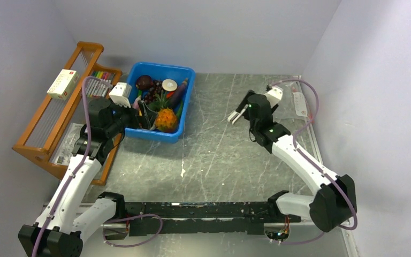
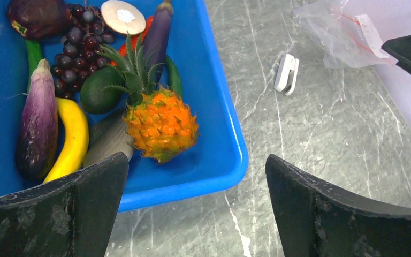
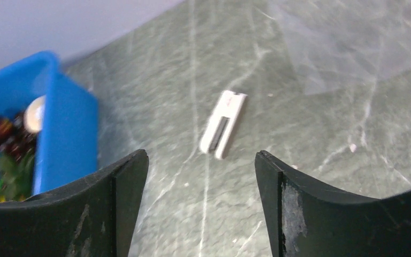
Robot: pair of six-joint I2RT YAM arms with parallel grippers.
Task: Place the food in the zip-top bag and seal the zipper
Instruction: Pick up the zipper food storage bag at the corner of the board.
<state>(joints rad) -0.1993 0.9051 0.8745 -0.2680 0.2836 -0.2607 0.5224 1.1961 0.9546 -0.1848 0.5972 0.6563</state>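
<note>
The food lies in a blue bin (image 1: 184, 101): an orange pineapple (image 2: 160, 126) with green leaves, dark red grapes (image 2: 77, 45), a purple eggplant (image 2: 37, 126) and a white-faced round piece (image 2: 122, 17). My left gripper (image 2: 198, 209) hangs open over the bin's near left side, holding nothing. The clear zip-top bag (image 2: 342, 40) lies flat at the table's far right by the wall (image 1: 299, 101), and its red zipper (image 2: 353, 19) shows faintly. My right gripper (image 3: 200, 203) is open and empty above the table, between bin and bag.
A small white clip (image 3: 223, 124) lies on the grey table ahead of the right jaws. The bin also holds a yellow banana (image 2: 72, 136) and a second eggplant (image 2: 158, 35). A wooden rack (image 1: 48, 123) with marker pens (image 1: 100, 80) and a white box (image 1: 62, 84) stands at the left.
</note>
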